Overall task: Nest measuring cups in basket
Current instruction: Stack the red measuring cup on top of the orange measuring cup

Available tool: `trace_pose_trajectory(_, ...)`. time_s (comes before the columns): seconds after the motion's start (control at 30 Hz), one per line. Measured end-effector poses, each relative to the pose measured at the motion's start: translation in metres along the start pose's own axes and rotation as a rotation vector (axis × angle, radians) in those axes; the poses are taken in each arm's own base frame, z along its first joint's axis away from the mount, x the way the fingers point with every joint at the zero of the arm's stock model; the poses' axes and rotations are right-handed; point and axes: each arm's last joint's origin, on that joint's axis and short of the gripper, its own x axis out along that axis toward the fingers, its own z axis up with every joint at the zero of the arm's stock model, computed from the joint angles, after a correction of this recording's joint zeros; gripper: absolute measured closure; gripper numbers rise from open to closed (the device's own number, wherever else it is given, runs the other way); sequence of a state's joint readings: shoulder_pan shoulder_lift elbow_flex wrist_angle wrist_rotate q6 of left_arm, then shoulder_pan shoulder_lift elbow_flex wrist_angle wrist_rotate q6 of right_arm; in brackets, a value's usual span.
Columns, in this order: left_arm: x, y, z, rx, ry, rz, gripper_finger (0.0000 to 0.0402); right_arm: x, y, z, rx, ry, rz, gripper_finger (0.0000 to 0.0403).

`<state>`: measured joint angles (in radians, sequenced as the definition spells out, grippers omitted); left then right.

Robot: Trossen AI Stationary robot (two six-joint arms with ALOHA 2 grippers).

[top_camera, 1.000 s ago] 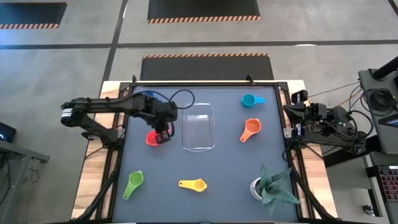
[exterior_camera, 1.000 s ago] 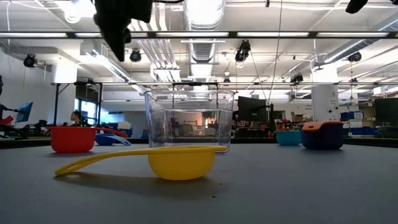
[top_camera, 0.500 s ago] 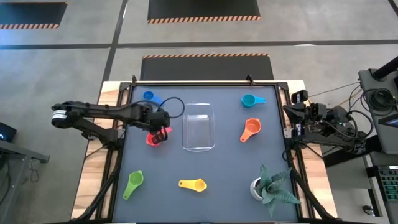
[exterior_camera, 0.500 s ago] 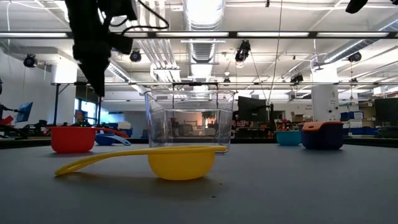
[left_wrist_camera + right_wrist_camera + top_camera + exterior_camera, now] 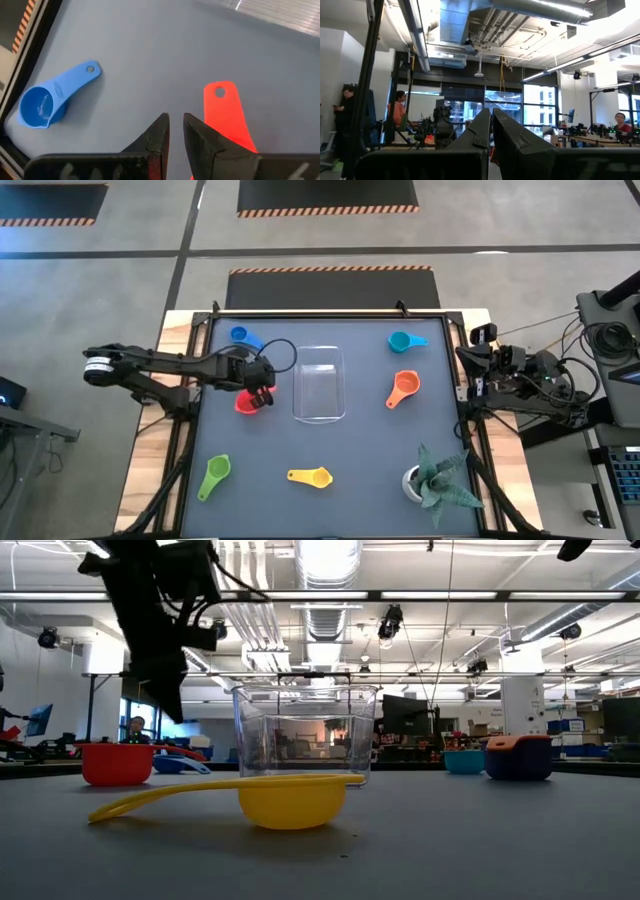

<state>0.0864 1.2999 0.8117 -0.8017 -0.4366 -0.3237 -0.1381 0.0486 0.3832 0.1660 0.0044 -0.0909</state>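
The red cup (image 5: 242, 403) stands on the mat left of the clear basket (image 5: 320, 383). Its handle (image 5: 226, 115) points toward the basket's far end. My left gripper (image 5: 261, 390) hovers just above that handle, its fingers a narrow gap apart and empty (image 5: 176, 122). In the low view it hangs above the red cup (image 5: 118, 762). The blue cup (image 5: 243, 336) lies far left, the teal cup (image 5: 403, 340) far right, and the orange cup (image 5: 403, 388) right of the basket. The green cup (image 5: 214, 475) and yellow cup (image 5: 310, 476) lie near the front. My right gripper (image 5: 491, 117) is shut, parked at the table's right edge.
A white pot with a green plant (image 5: 432, 482) stands at the near right corner. In the low view the orange cup sits on a dark cup (image 5: 518, 762). A raised frame runs along the mat's left edge (image 5: 197, 410). People show in the room behind.
My left gripper has drawn back a little toward the table's left edge and gone down toward the red cup. The arm has moved off the blue cup, which now shows. No cup has moved.
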Motion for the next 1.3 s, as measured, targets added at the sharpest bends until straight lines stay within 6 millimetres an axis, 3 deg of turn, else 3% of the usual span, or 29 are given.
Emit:
trace_pose_trajectory(0.3, 0.025, -0.004, -0.014, -0.035, -0.038, -0.015, 0.0364, 0.0, 0.0, 0.0, -0.001, -0.004, -0.001, 0.0394)
trace_pose_trajectory(0.87, 0.034, -0.007, -0.023, -0.039, -0.025, -0.077, 0.0364, 0.0, 0.0, 0.001, 0.001, -0.005, 0.0, 0.0394)
trace_pose_trajectory(1.03, 0.033, -0.011, -0.02, -0.017, -0.032, -0.166, 0.0364, 0.0, 0.0, 0.0, 0.001, -0.005, 0.0, 0.0394)
trace_pose_trajectory(1.3, 0.03, -0.02, -0.022, 0.024, 0.031, -0.455, 0.0364, 0.0, 0.0, 0.001, 0.001, -0.006, 0.0, 0.0394)
